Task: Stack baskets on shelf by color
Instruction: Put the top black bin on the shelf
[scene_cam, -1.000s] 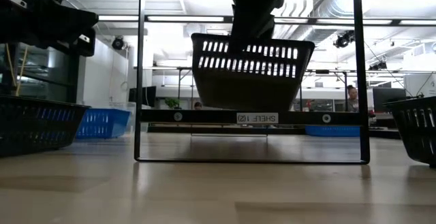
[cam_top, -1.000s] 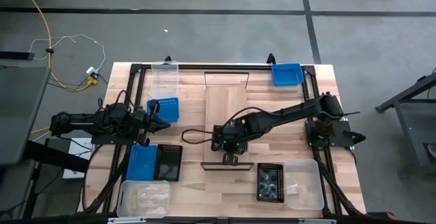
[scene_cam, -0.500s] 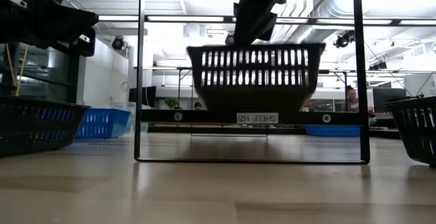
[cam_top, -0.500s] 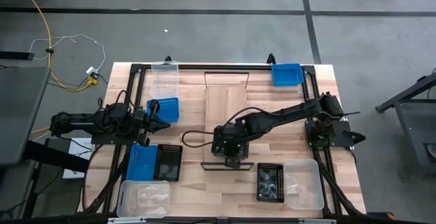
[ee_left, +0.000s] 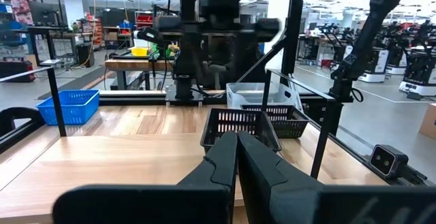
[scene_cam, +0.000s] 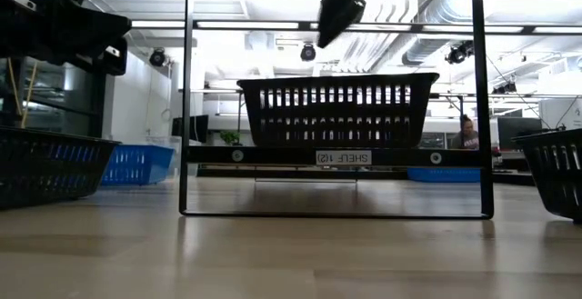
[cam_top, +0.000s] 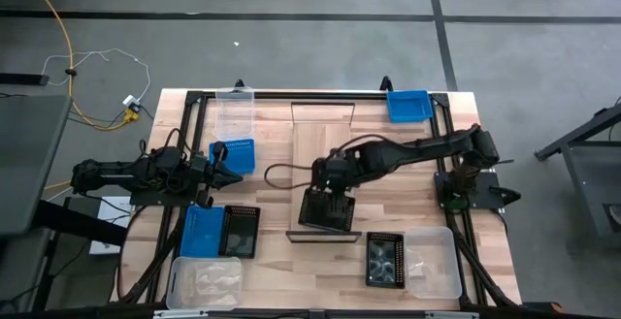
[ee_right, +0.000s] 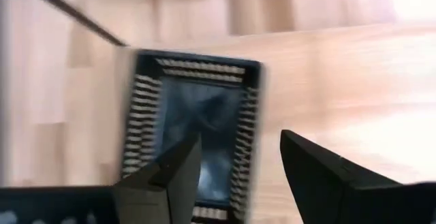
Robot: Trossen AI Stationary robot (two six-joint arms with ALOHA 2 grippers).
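A black perforated basket (cam_top: 326,212) stands level on its base at the near end of the long light-wood shelf (cam_top: 320,144). In the low view the basket (scene_cam: 332,111) rests on the shelf's board. My right gripper (cam_top: 330,185) hangs open just above it and a little toward the far edge, clear of the rim (scene_cam: 332,13). In the right wrist view the basket (ee_right: 194,132) lies below the spread fingers (ee_right: 238,142). My left gripper (cam_top: 238,174) waits shut at the table's left, next to a blue basket (cam_top: 233,154).
A clear basket (cam_top: 234,111) stands at the far left and a blue one (cam_top: 408,105) at the far right. Near the front lie a blue and a black basket (cam_top: 219,231), a clear one (cam_top: 206,282), and a black one beside a clear one (cam_top: 412,261).
My right gripper has opened and let go of the black basket, then risen and drawn back toward the far edge. The basket, tilted and held above the shelf before, now sits level on the shelf's near end.
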